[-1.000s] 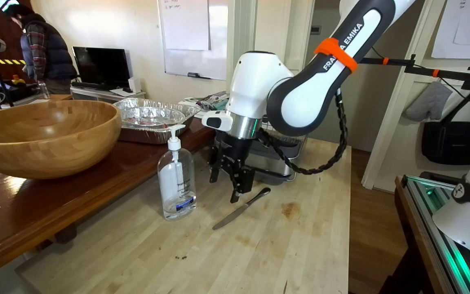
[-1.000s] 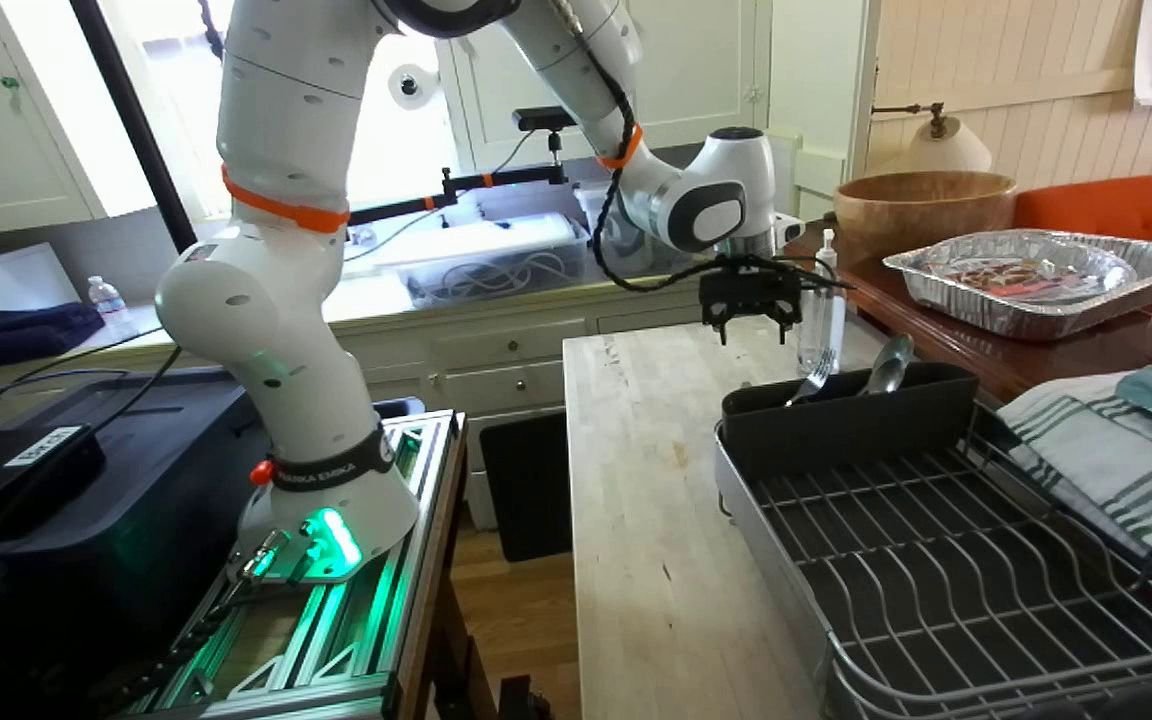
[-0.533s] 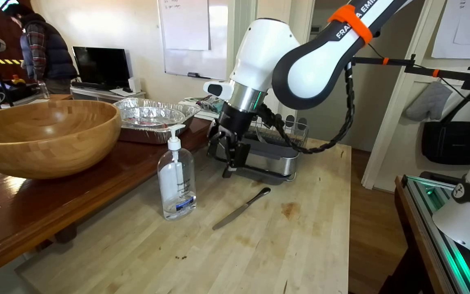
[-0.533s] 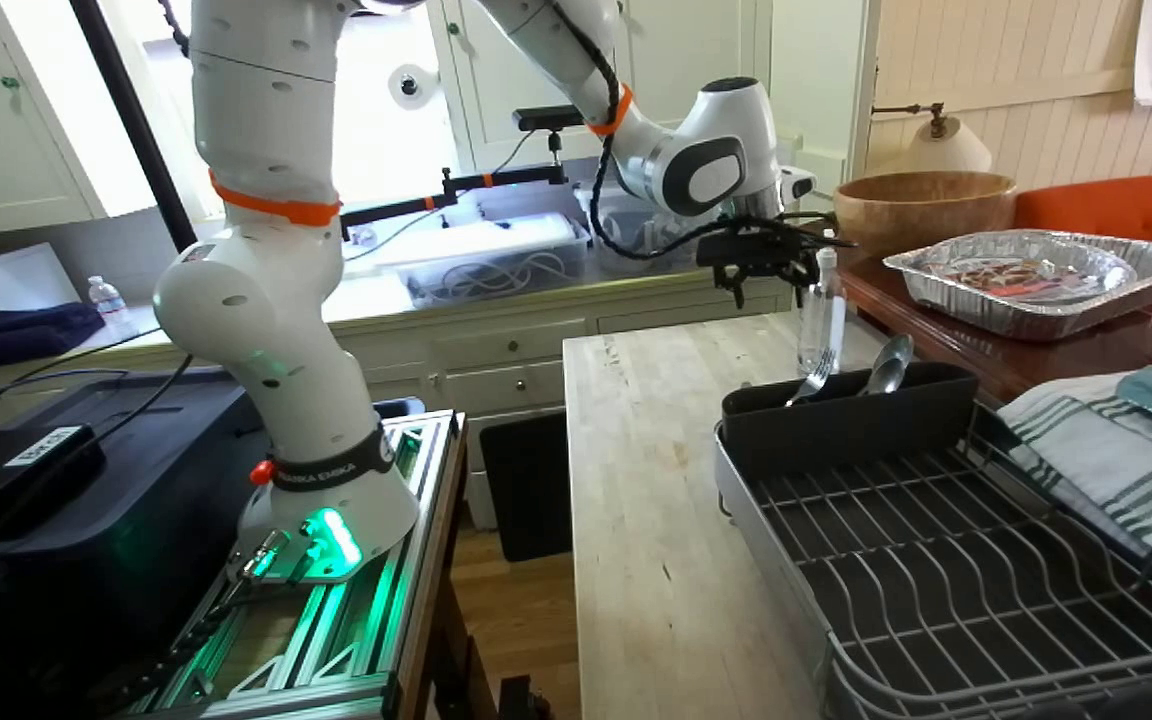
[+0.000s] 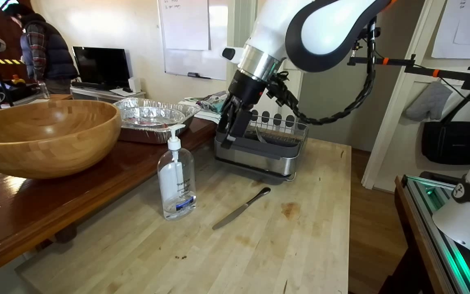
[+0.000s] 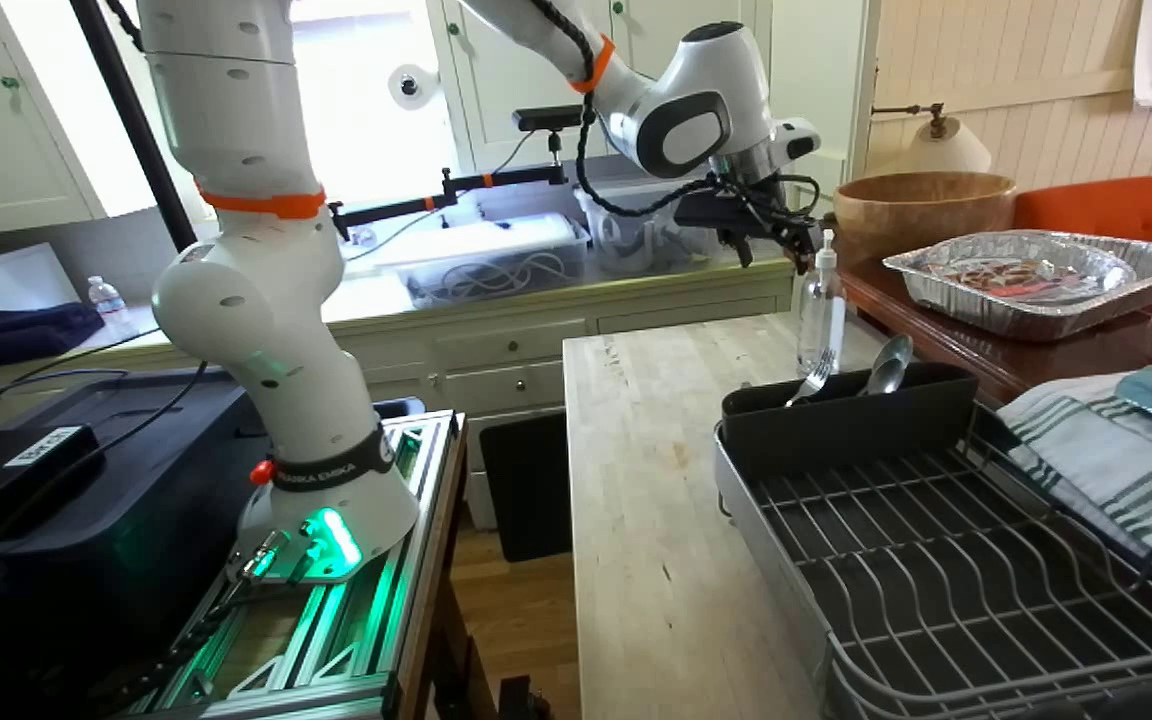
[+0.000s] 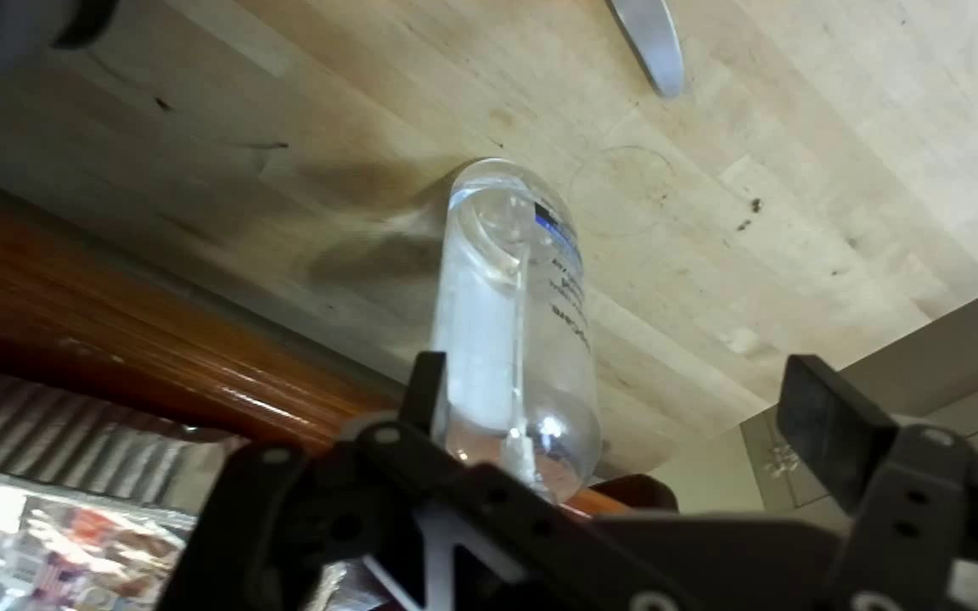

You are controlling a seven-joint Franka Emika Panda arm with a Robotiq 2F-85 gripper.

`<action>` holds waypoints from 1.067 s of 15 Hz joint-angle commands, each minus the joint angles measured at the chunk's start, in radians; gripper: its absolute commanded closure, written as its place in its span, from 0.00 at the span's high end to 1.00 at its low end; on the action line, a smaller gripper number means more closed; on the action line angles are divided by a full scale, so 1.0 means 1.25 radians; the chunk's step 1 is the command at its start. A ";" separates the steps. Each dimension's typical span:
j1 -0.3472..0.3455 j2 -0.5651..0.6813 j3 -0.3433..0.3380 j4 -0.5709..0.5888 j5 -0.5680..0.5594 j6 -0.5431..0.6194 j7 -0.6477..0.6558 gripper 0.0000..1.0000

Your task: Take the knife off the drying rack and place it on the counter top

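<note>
The knife (image 5: 241, 209) lies flat on the light wooden counter top (image 5: 300, 253) in an exterior view, apart from my gripper. Its blade tip (image 7: 659, 47) shows at the top of the wrist view. The drying rack (image 5: 255, 159) stands behind it on the counter; it is also in an exterior view (image 6: 781, 555), where the knife is hidden. My gripper (image 5: 227, 139) is raised and tilted, above the counter. In the wrist view its fingers (image 7: 621, 390) are wide apart, with nothing held. It also shows in an exterior view (image 6: 773, 258), above the counter's far end.
A clear soap bottle (image 5: 178, 183) stands upright beside the knife; in the wrist view the bottle (image 7: 506, 322) appears beyond the fingers. A wooden bowl (image 5: 47, 139) and foil tray (image 5: 153, 118) sit on the brown table. A fork (image 6: 816, 378) and spoon (image 6: 889, 364) stand in the rack's holder.
My gripper has risen away from the counter and tilted, uncovering more of the rack in an exterior view. The knife, bottle and rack have not moved.
</note>
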 commanded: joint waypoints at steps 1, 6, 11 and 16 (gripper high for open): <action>0.014 -0.079 -0.046 -0.054 0.001 0.001 0.138 1.00; 0.019 -0.135 -0.102 -0.068 -0.029 -0.043 0.319 1.00; 0.018 -0.165 -0.128 -0.068 -0.046 -0.090 0.410 1.00; 0.023 -0.149 -0.137 -0.045 -0.033 -0.085 0.384 1.00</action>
